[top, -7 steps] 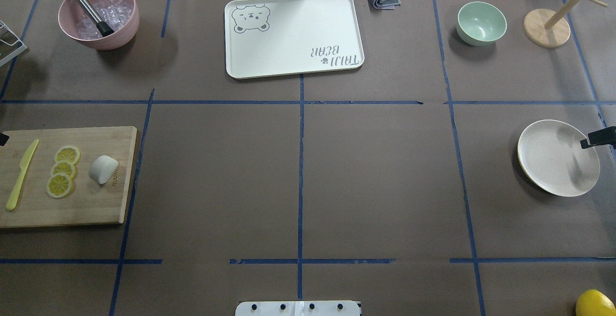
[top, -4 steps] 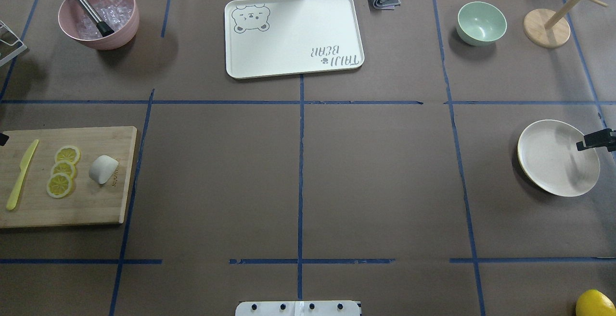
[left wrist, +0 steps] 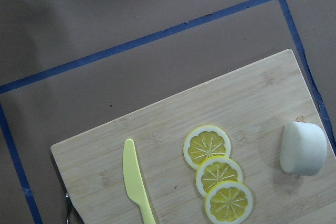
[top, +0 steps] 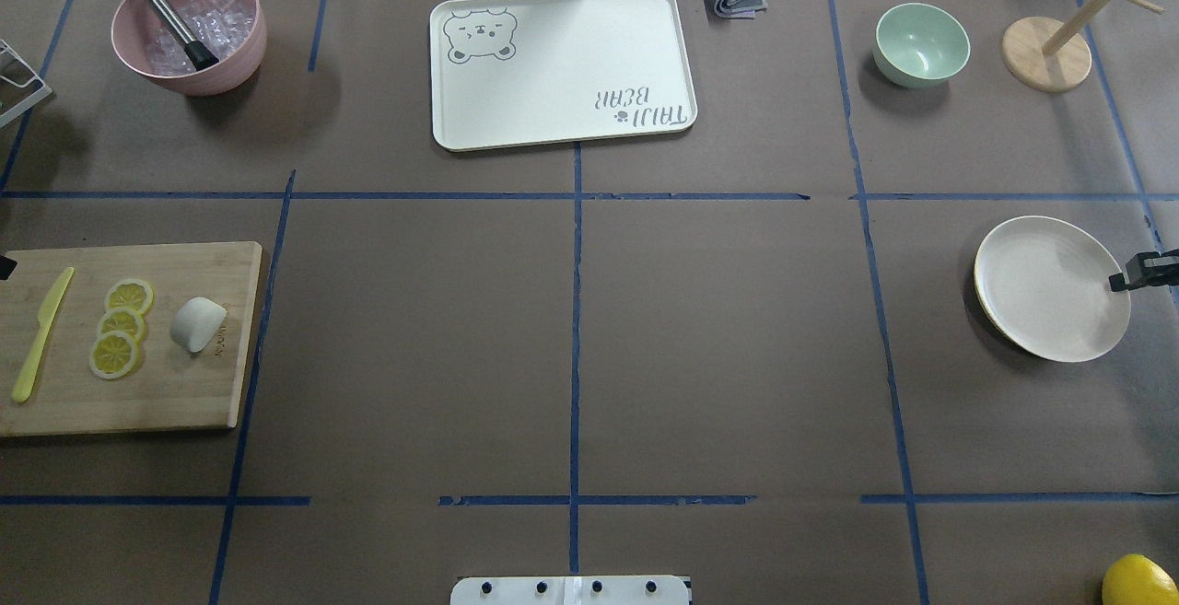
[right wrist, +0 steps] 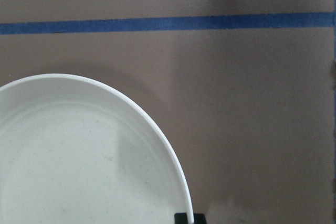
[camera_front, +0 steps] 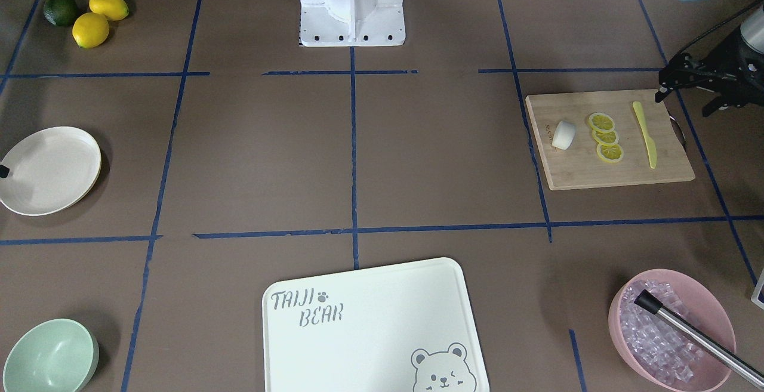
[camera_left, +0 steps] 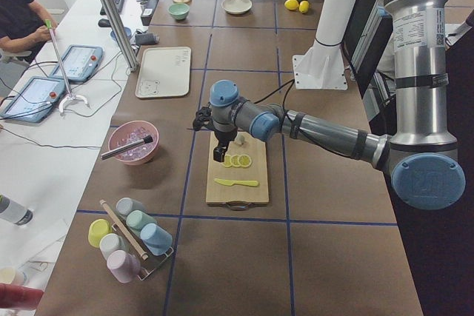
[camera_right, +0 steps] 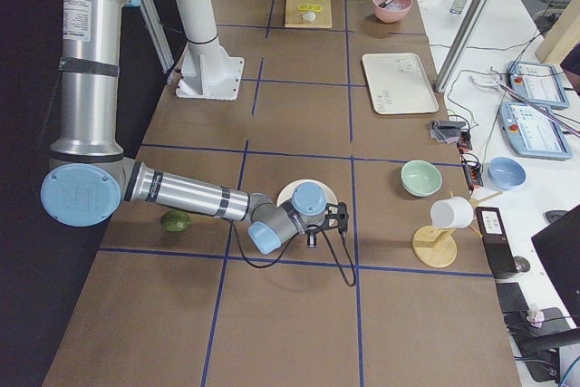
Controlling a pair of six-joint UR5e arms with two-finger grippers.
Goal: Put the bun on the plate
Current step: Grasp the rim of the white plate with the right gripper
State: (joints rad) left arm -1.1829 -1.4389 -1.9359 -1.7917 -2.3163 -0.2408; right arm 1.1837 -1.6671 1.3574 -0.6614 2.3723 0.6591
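The white bun lies on the wooden cutting board at the table's left, beside three lemon slices; the left wrist view shows the bun at its right edge. My left gripper hovers open and empty beyond the knife end of the board, away from the bun. The cream plate is at the far right. My right gripper is shut on its right rim, and in the right wrist view the plate rim runs into the black fingertips.
A yellow knife lies on the board. A bear-print tray, a pink bowl of ice with a metal rod, a mint bowl and a wooden stand line the far edge. A lemon sits near right.
The plate has shifted left and slightly away. The right gripper's fingertip, earlier over the plate's inside, is now at its rim. The left side is unchanged.
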